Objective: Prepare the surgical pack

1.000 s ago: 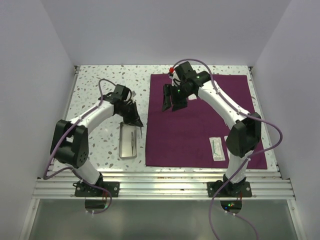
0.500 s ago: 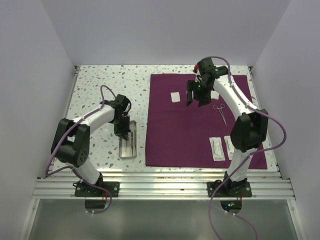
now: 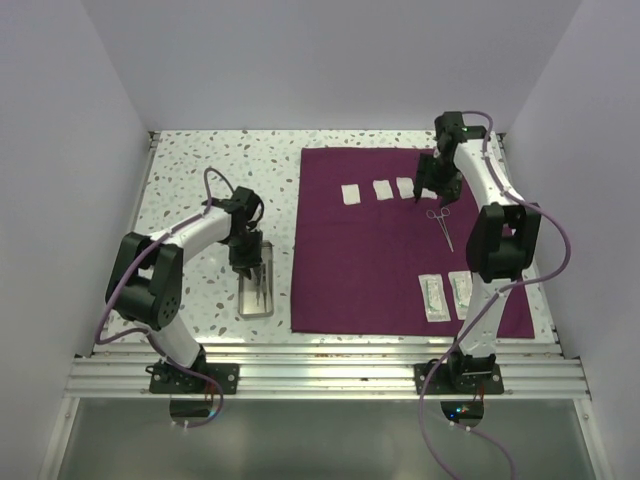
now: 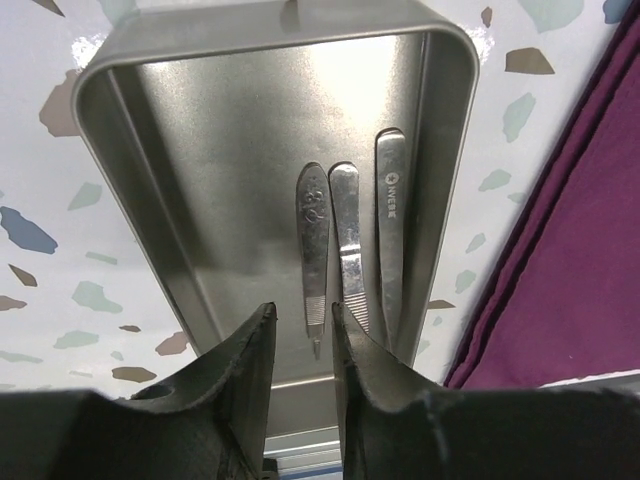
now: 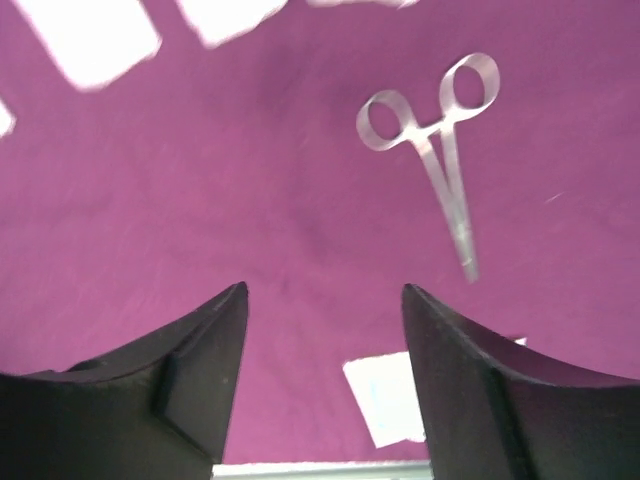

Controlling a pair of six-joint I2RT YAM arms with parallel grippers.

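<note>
The dark magenta cloth [image 3: 370, 270] lies spread flat on the right half of the table. On it, four white gauze squares [image 3: 382, 189] sit in a row at the back, and ring-handled forceps [image 3: 441, 224] lie in front of the rightmost. The forceps also show in the right wrist view [image 5: 440, 160]. The steel tray [image 3: 256, 296] sits left of the cloth and holds three thin metal instruments [image 4: 345, 210]. My left gripper [image 4: 303, 320] hovers over the tray's [image 4: 120, 170] middle, narrowly open and empty. My right gripper [image 5: 325, 290] is open and empty over the cloth [image 5: 250, 200], near the forceps.
Two white flat packets [image 3: 446, 294] lie near the cloth's front right; one shows in the right wrist view [image 5: 395, 400]. White walls enclose the speckled tabletop [image 3: 190, 170] on three sides. An aluminium rail [image 3: 320, 350] runs along the near edge.
My right arm has swung right along the back of the cloth, and the gauze squares and forceps now show. My left gripper has moved down over the tray.
</note>
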